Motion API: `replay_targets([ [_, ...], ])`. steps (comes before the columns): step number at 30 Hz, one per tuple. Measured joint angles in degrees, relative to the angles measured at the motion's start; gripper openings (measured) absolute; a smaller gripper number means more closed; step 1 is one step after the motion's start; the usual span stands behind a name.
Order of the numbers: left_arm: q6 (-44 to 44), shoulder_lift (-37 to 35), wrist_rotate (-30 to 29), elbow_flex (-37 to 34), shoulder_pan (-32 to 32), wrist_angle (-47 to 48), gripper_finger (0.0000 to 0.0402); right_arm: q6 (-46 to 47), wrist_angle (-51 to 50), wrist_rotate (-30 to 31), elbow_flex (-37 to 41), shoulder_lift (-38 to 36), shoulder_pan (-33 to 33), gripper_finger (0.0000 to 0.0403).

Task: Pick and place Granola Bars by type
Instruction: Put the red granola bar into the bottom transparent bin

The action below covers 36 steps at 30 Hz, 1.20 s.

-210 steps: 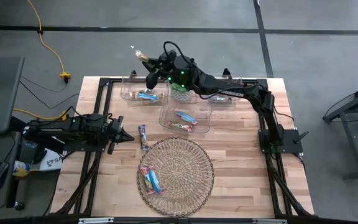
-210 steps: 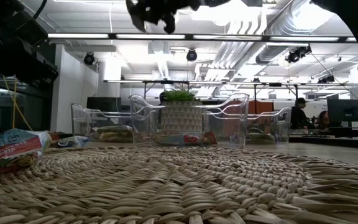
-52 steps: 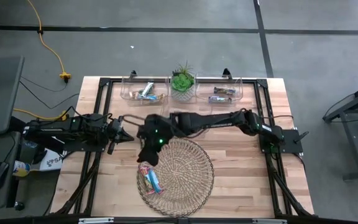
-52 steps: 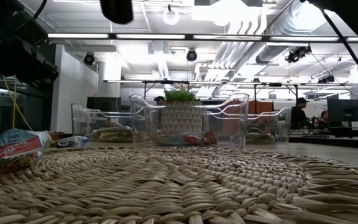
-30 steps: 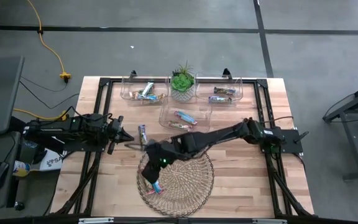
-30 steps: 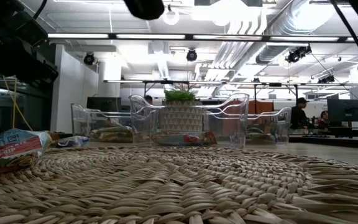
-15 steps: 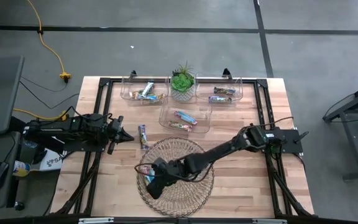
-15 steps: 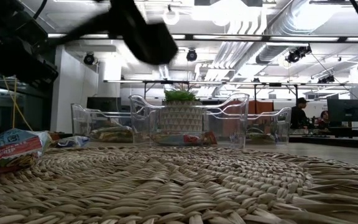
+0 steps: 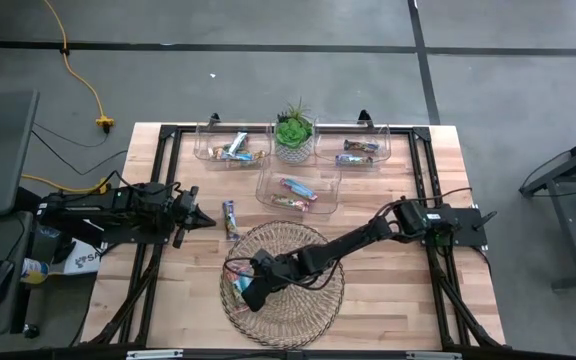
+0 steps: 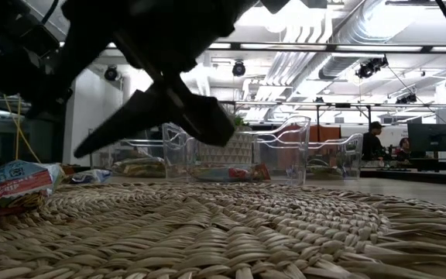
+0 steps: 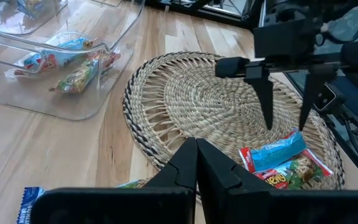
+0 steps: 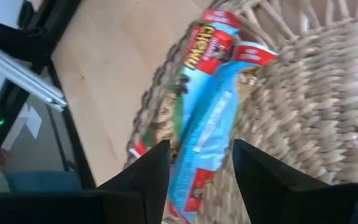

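Note:
Two Granola Bars lie on the left part of the round wicker tray (image 9: 308, 250): a blue-wrapped bar (image 12: 213, 140) on top of a red and green one (image 12: 166, 127); both show in the left wrist view too, blue bar (image 11: 272, 152). My right gripper (image 11: 286, 121) hangs open just above the blue bar, fingers pointing down, one toward each side of it, and I see no touch. Another bar (image 9: 230, 218) lies on the wood left of the tray. My left gripper (image 9: 206, 221) waits shut at the table's left.
Three clear bins hold bars: back left (image 9: 232, 148), back right (image 9: 356, 150) and middle (image 9: 298, 190). A potted plant (image 9: 293, 135) stands between the back bins. Bare wood lies right of the tray.
My right gripper has come down over the tray's left part, toward the table's near edge, turning a lot, and now hangs low over the two bars. Its fingers have stayed open. The bars have not moved.

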State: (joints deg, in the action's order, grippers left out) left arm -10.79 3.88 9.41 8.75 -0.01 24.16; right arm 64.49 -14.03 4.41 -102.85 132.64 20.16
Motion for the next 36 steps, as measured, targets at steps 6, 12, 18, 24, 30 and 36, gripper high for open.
replay_targets([
  [6,0.00,0.00,0.01,0.01,0.00,-0.01,0.0001,-1.81,0.31,-0.25,-0.04,-0.02,-0.54,0.0158],
  [12,0.00,0.00,0.00,0.02,0.00,0.00,0.0001,-5.21,1.11,-0.54,-0.07,-0.02,-1.34,0.0158],
  [18,0.00,0.00,0.00,0.02,0.00,0.00,0.0001,-9.25,2.37,-2.30,-0.08,-0.02,-2.00,0.0158],
  [24,0.00,0.00,0.00,0.01,0.00,0.00,0.0001,-12.52,6.21,-2.35,-0.22,-0.02,-2.64,0.0158],
  [30,0.00,0.00,0.00,0.01,0.00,-0.02,0.0001,-21.97,12.22,-3.10,-1.03,-0.02,-2.53,0.0158],
  [36,0.00,0.00,0.00,0.02,0.00,0.00,0.0001,-29.07,6.00,-1.18,-7.86,-0.02,-2.86,0.0158],
])
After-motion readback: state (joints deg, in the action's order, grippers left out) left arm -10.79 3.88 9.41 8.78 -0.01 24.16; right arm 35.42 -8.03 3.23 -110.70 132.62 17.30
